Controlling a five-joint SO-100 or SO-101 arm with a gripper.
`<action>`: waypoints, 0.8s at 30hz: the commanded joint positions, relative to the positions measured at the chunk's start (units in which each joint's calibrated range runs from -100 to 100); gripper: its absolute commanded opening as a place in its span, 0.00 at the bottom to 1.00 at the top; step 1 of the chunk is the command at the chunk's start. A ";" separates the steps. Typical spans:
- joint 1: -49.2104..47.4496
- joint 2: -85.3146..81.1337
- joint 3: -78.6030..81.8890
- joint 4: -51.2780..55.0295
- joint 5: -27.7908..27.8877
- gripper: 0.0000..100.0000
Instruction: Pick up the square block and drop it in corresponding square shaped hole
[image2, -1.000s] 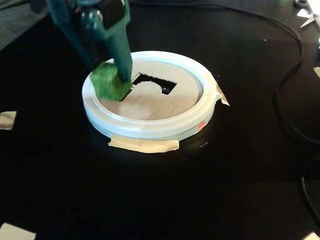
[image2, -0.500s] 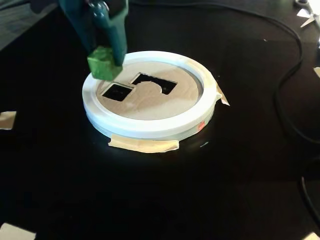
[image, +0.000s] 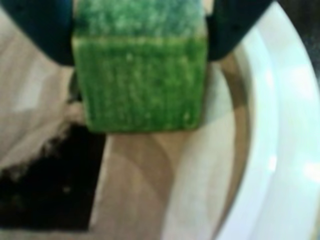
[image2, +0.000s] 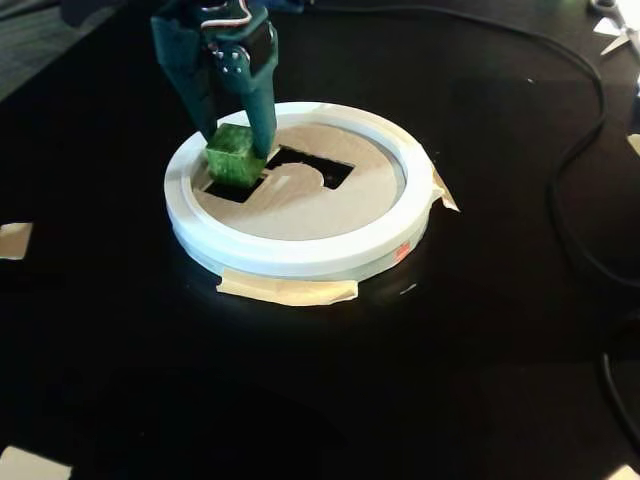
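Note:
My dark teal gripper (image2: 238, 145) is shut on a green square block (image2: 236, 156), which fills the upper middle of the wrist view (image: 142, 75) between the two fingers (image: 37, 30). The block hangs just above the cardboard lid (image2: 300, 205) of a round white-rimmed container (image2: 300, 255). In the fixed view it sits over the left dark cut-out hole (image2: 222, 189); a second dark hole (image2: 318, 168) lies to the right. In the wrist view a dark hole (image: 47, 185) shows below and left of the block.
The container stands on a black table (image2: 450, 350), held down with masking tape (image2: 287, 290). A black cable (image2: 580, 150) runs along the right side. Scraps of tape lie at the left edge (image2: 14, 240) and the bottom left corner (image2: 30, 465).

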 joint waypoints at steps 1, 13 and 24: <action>0.14 -0.33 -3.68 0.18 -0.34 0.35; 0.51 -1.14 0.24 0.08 -0.34 0.62; 0.64 -7.68 0.15 3.49 0.10 0.77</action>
